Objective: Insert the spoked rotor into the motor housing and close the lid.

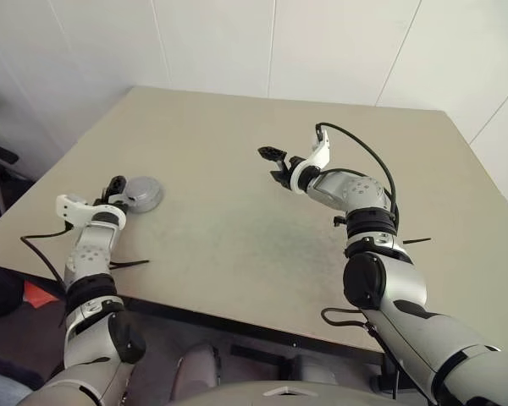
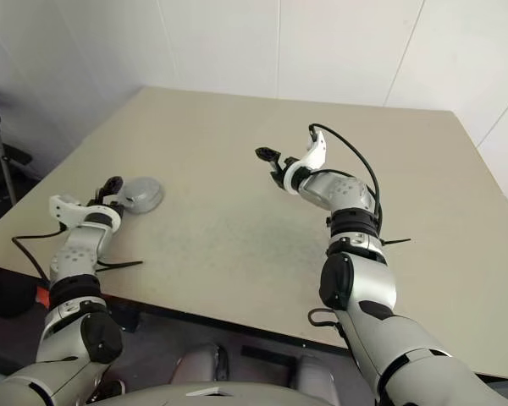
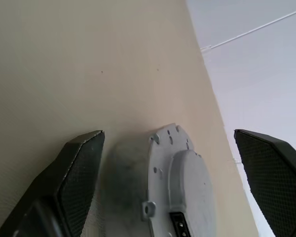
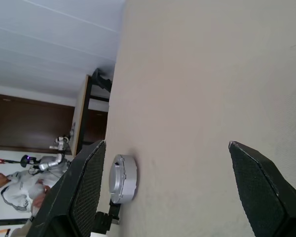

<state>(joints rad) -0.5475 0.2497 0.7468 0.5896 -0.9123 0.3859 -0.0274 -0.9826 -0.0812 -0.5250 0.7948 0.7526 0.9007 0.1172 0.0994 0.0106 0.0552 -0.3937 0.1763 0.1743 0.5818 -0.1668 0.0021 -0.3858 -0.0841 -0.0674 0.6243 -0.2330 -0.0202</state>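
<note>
Left gripper (image 3: 167,182), black textured fingers spread, flanks what looks like the closed, round grey metal motor housing (image 1: 142,194) on the matte beige table (image 1: 237,211).

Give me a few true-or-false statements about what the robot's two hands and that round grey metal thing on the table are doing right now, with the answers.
1. The round grey metal motor housing lies on the beige table with its lid shut. True.
2. The left hand is clamped tight on the housing. False: its fingers stand wide open on either side of it.
3. The right hand carries a silver spoked wheel. False: it is open, holding nothing.
4. The housing sits near the table's left edge, in front of the left hand. True.
5. The right hand hovers directly above the housing. False: it is well off to the right, over bare table.
</note>
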